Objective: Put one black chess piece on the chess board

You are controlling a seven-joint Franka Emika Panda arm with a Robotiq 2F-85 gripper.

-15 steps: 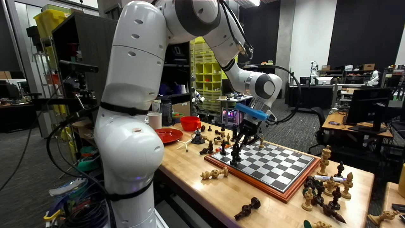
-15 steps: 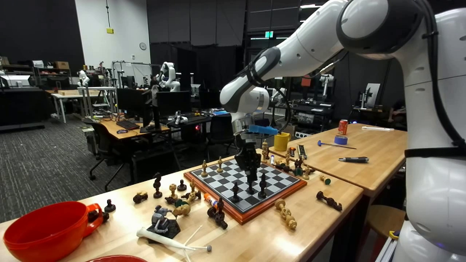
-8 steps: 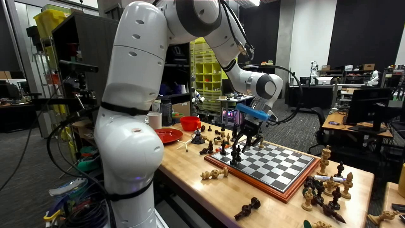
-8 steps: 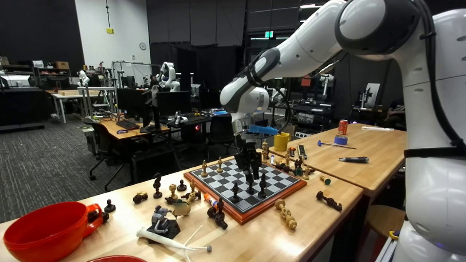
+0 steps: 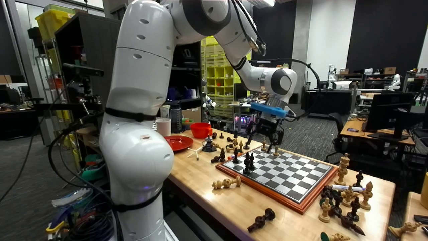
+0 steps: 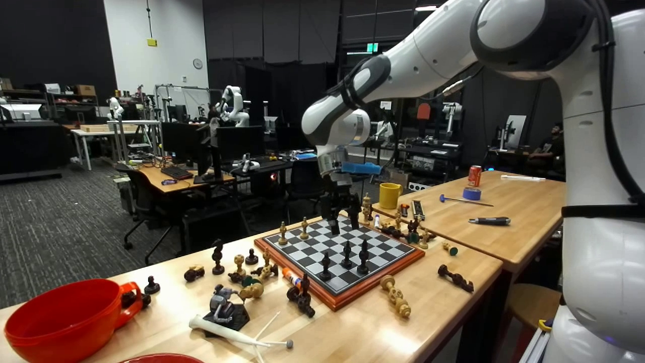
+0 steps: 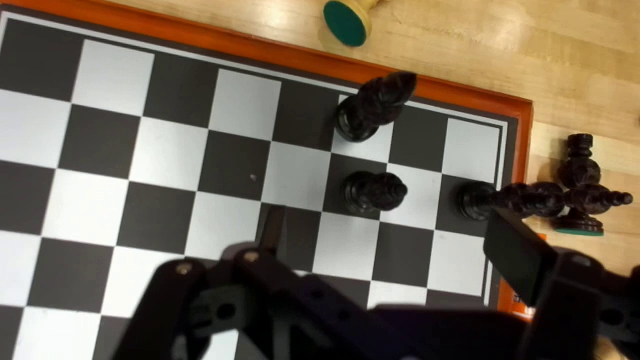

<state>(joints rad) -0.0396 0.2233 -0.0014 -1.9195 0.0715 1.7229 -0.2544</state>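
The chess board [image 6: 335, 287] lies on the table with three black chess pieces standing on it, seen in both exterior views. One black chess piece [image 7: 375, 191] stands upright on a dark square, between a taller black piece [image 7: 367, 107] near the board's frame and another black piece [image 7: 515, 199] near a corner. My gripper [image 6: 344, 227] hangs above the board, raised over these pieces and apart from them. In the wrist view its fingers [image 7: 517, 257] are spread wide, with only board squares between them. Nothing is held.
Two light pieces [image 6: 304, 229] stand at the board's far side. Loose pieces lie around the board, such as a light one [image 5: 226, 183] and a dark one [image 5: 262, 221]. A red bowl-like cup [image 6: 70, 317], a small figurine [image 6: 222, 305] and an orange glue stick [image 6: 291, 277] are also there.
One second ago the gripper was down at the middle black piece. Its fingers have since spread apart, and it has risen away, leaving that piece standing on the board.
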